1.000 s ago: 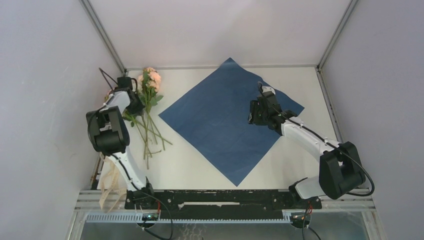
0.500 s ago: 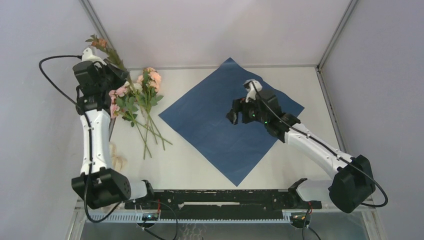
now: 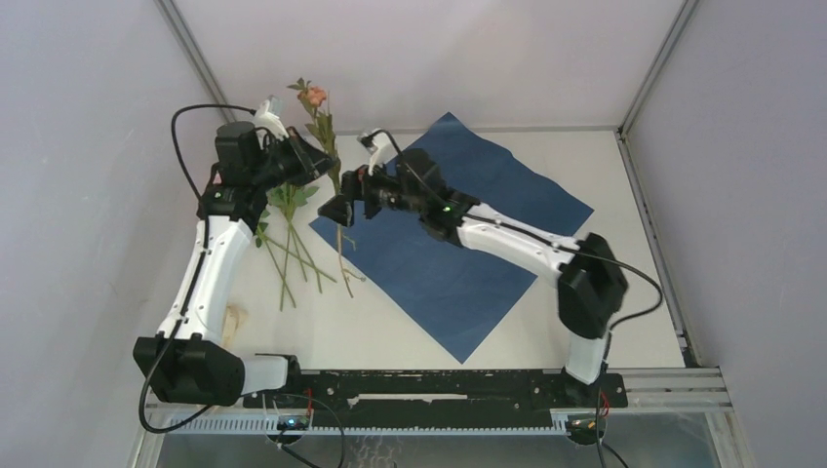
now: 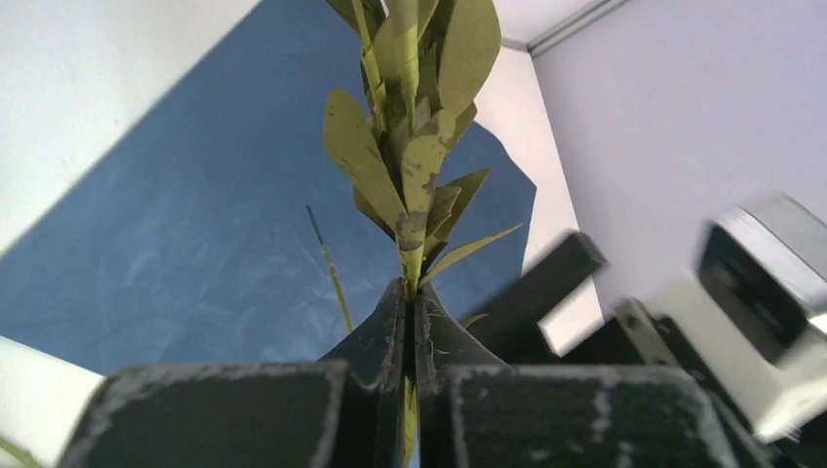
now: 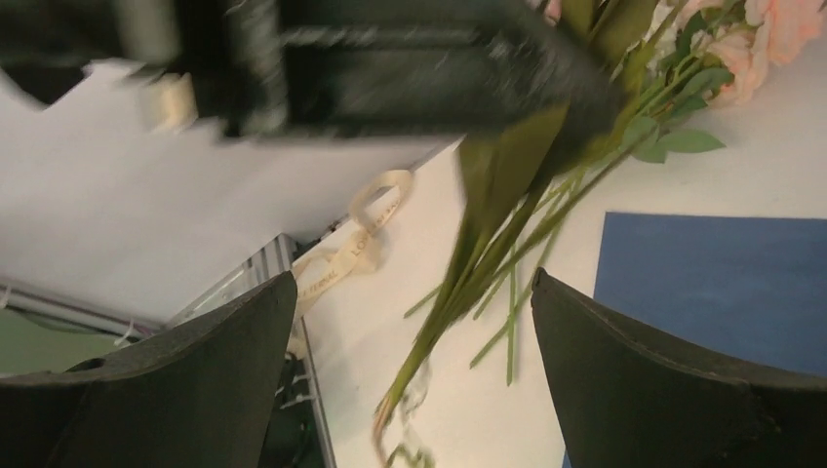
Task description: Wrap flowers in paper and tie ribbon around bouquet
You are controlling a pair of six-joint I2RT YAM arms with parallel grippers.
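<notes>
Grips one leafy green rose stem (image 4: 414, 166), peach bloom uppermost, in tight-closed left gripper (image 4: 411, 292). Holds right gripper (image 5: 412, 283) wide apart beside that stem, near left corner of thin dark-blue paper sheet (image 3: 458, 244), with other pink roses (image 5: 751, 54) flat on white table (image 3: 371, 331).

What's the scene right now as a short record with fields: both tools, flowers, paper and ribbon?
Left tool: shut on one leafy green stem with a peach rose, held above the white table
Right tool: open, beside that stem, holding nothing
Large dark blue paper sheet: flat on the table, unfolded
Other pink and cream roses: lying left of the sheet
Narrow cream ribbon: loose at the table's near left edge
</notes>
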